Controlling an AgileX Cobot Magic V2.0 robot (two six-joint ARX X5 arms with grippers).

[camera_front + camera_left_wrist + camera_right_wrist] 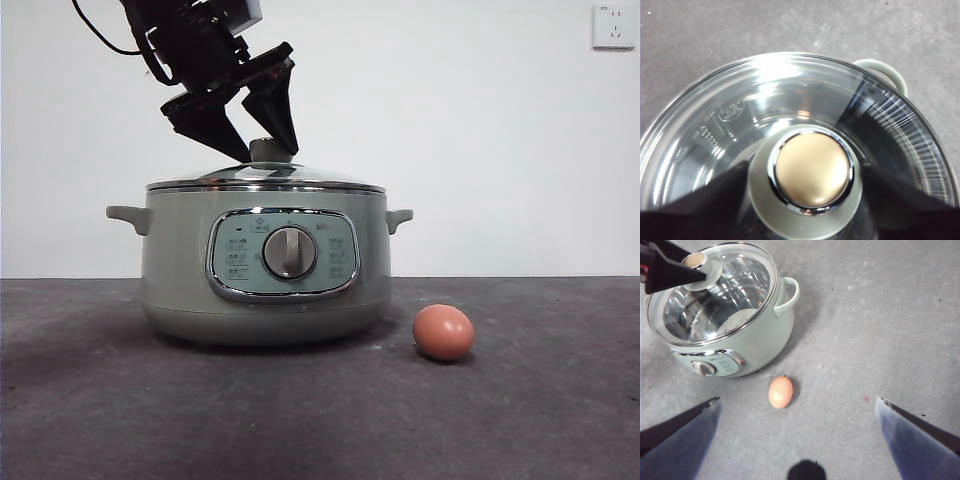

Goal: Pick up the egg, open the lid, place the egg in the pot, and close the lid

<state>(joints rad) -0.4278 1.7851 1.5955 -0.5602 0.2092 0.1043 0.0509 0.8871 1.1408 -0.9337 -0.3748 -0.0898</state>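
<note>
The sage-green pot [180, 262] stands left of the table's middle with the glass lid [300, 178] resting on it. My left gripper [270, 155] comes down from the upper left, and its jaws are closing on both sides of the lid's knob [812, 170]. In the left wrist view the lid [740, 115] fills the picture. The brown-orange egg [443, 332] lies on the table just right of the pot. Well above the egg [780, 392] hangs my right gripper [797, 400], its jaws wide apart and holding nothing. The right wrist view also takes in the pot [765, 337] and the lid [735, 295].
The dark grey tabletop [520, 420] stretches around the pot and the egg. One pot side handle [886, 71] juts out past the lid's rim. A white wall with a socket [612, 26] stands behind.
</note>
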